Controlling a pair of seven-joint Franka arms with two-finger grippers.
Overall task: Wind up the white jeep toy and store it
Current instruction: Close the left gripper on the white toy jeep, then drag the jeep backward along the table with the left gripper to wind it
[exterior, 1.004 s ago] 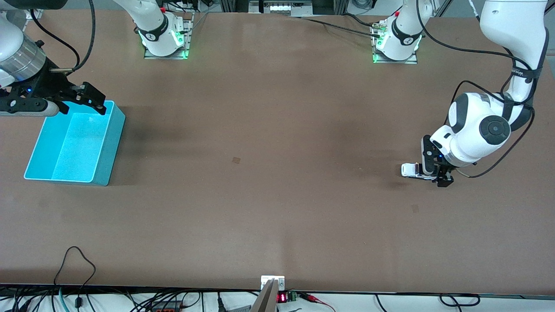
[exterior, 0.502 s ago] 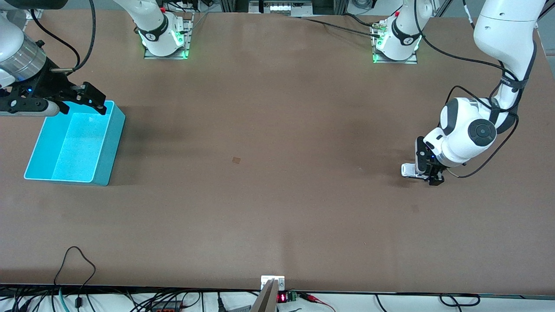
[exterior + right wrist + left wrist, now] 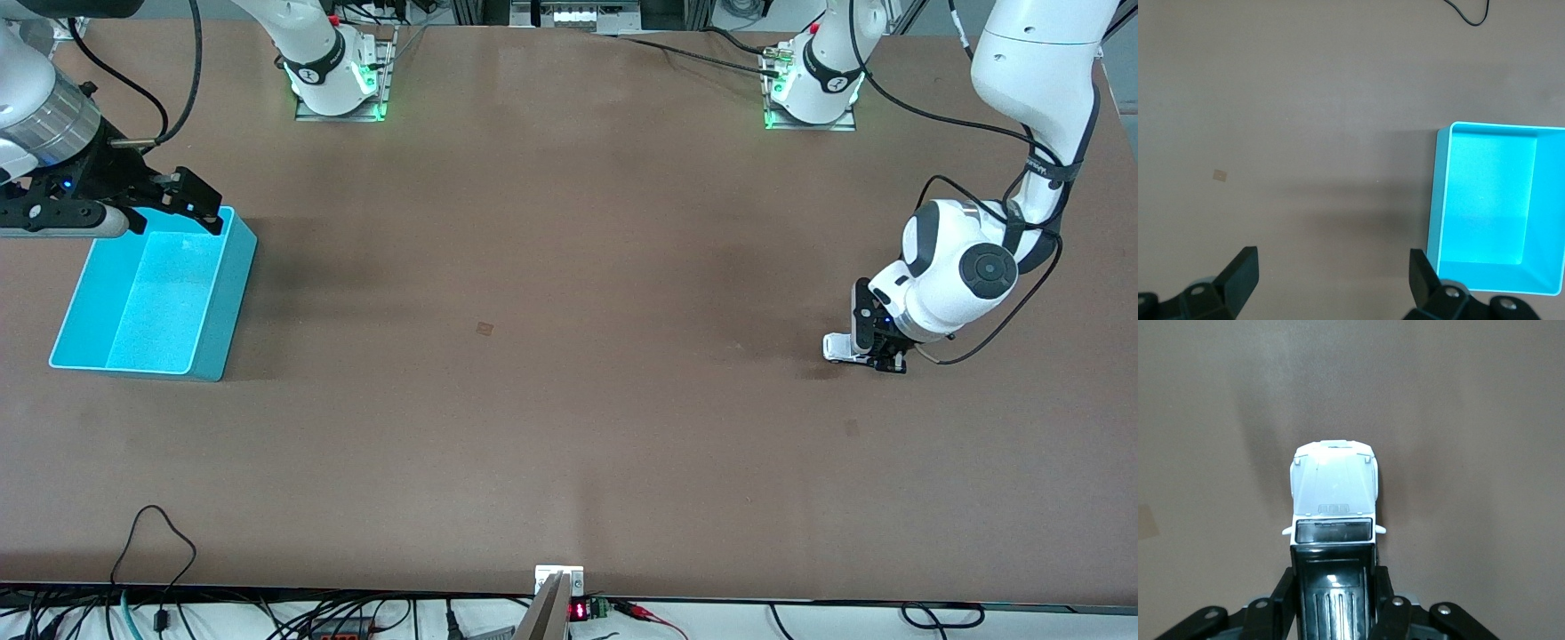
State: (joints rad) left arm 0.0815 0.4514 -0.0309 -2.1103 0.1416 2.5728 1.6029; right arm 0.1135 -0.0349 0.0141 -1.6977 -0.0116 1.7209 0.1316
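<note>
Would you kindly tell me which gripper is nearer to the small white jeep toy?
Left. The left gripper is shut on the small white jeep toy; the right gripper waits open over the cyan bin's rim.

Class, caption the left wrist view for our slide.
Left pincer shut on the white jeep toy on the brown table.
</note>
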